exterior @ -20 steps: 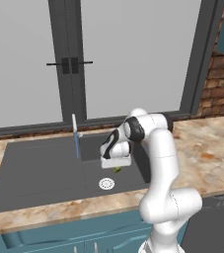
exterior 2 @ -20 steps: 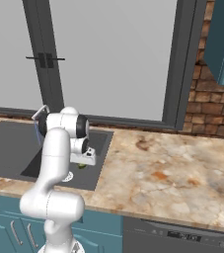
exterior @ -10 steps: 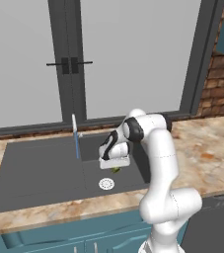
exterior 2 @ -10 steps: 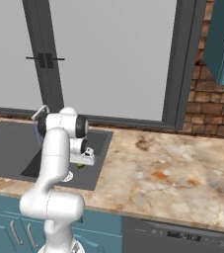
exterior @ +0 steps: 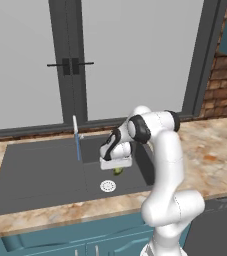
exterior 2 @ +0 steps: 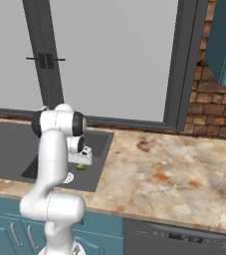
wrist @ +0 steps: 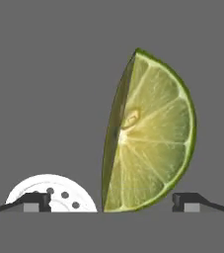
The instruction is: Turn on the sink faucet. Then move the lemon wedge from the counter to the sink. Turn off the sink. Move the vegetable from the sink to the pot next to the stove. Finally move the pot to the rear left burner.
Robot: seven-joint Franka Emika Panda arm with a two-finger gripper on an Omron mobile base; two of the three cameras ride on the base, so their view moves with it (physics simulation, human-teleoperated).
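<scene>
My gripper [exterior: 116,165] hangs low inside the sink [exterior: 40,175], near its right wall, with its jaws spread wide. In the hand view the two fingertips [wrist: 37,201] stand far apart and touch nothing. Between them the lemon wedge [wrist: 148,138] shows its yellow-green cut face against the dark basin floor, free of both pads. From the base views the lemon wedge [exterior: 118,171] sits just under the gripper [exterior 2: 82,160], beside the round silver drain [exterior: 108,186]. The sink faucet [exterior: 75,131] stands left of the hand, with a blue stream below its spout.
The marbled counter [exterior 2: 159,174] stretches to the right of the sink [exterior 2: 5,144] and along its front edge. A dark-framed window runs behind it, and a brick wall [exterior 2: 209,114] stands at the far right. The drain [wrist: 54,190] lies left of the wedge.
The jaws have opened wide and let go of the lemon wedge. The arm has stayed almost still over the right part of the sink.
</scene>
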